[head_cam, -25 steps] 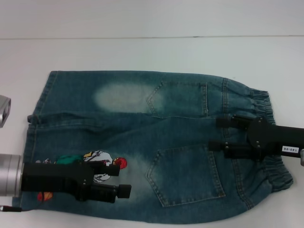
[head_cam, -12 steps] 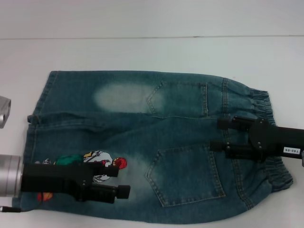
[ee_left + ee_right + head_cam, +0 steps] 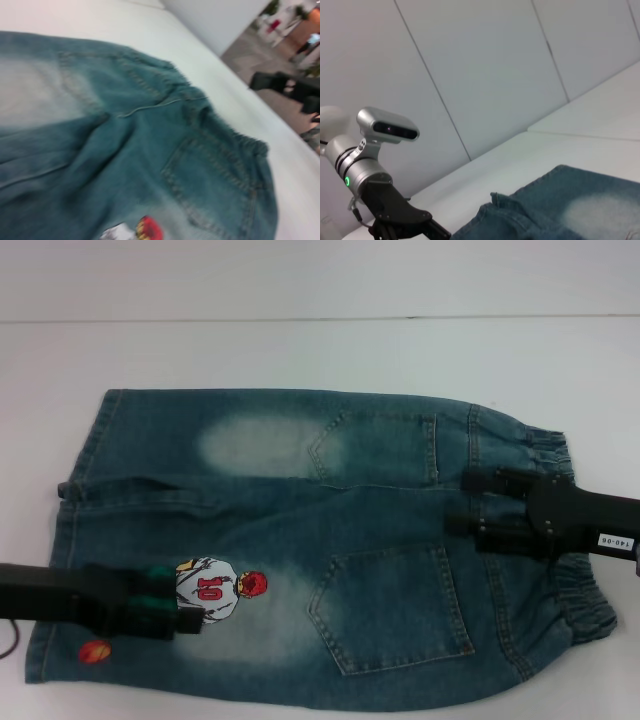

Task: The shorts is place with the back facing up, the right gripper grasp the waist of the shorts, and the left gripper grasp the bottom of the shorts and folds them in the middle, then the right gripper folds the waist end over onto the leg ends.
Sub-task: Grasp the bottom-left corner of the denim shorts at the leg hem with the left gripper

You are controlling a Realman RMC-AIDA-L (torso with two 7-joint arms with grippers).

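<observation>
Shorts point(image 3: 300, 540) lie flat, back up, unfolded; no fold is begun. Right gripper point(image 3: 465, 505) hovers spread near their waistband; left gripper point(image 3: 185, 615), fingers unreadable, near the leg hems.

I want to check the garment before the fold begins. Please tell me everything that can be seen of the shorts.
The shorts are blue-green washed denim with pale faded patches. They lie flat, back up, on the white table. Two back pockets sit near the gathered elastic waist on the robot's right; the straight leg hems are on its left. A cartoon player patch numbered 10 and a small orange ball patch are near the hems. The left end effector is over the patch and the right end effector is over the waist end.
</observation>
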